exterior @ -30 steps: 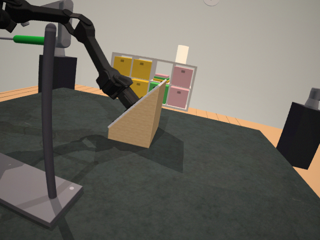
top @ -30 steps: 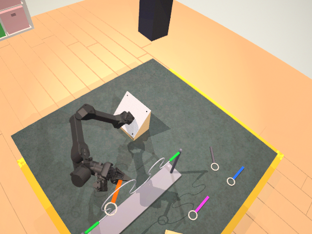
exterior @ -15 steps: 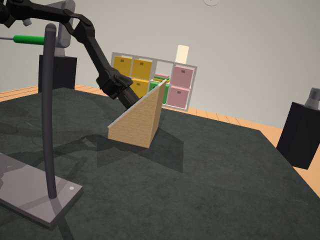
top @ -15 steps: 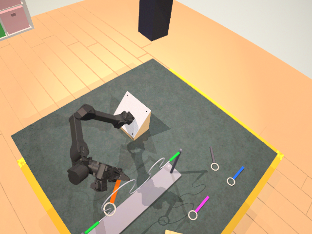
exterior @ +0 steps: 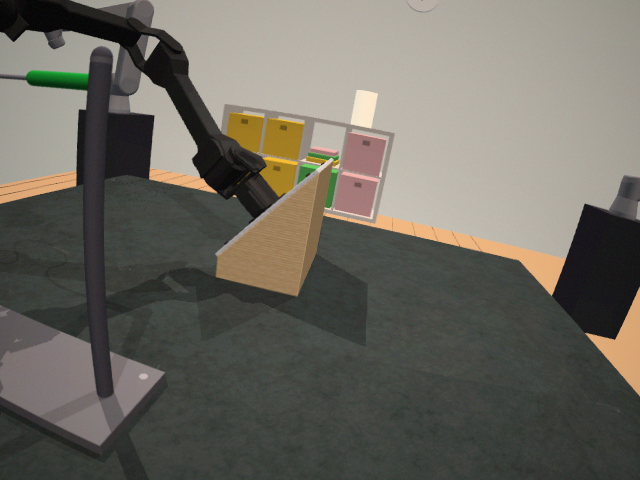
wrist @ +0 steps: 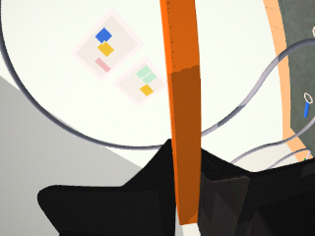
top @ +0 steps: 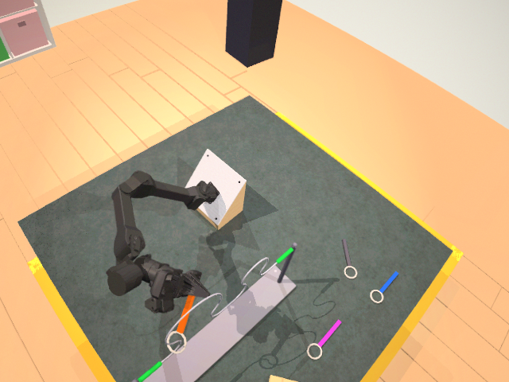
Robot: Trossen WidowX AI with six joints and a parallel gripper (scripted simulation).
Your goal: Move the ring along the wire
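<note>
My gripper [top: 195, 292] [wrist: 175, 145] is shut on the upper end of the orange handle [top: 187, 316] [wrist: 184, 98]. The cream ring [top: 176, 352] hangs below the handle, around the grey wire near its lower-left bend, up from the lower-left green part [top: 149, 371]. Whether ring and wire touch cannot be told. The grey wire [top: 184, 313] [wrist: 247, 98] arches close by the fingers and handle; the exact gap is unclear. The other green part [top: 285, 255] [exterior: 57, 79] meets the right post [top: 286, 263] [exterior: 95, 206]. The lower-left post is mostly cut off. The exterior view does not show the ring.
The pale base slab [top: 246, 312] [exterior: 46, 372] lies under the wire. My arm rises from a white-faced wedge [top: 222, 177] [exterior: 273, 248]. Loose rings with a grey handle [top: 346, 252], a blue handle [top: 389, 282] and a magenta handle [top: 330, 333] lie beyond the slab.
</note>
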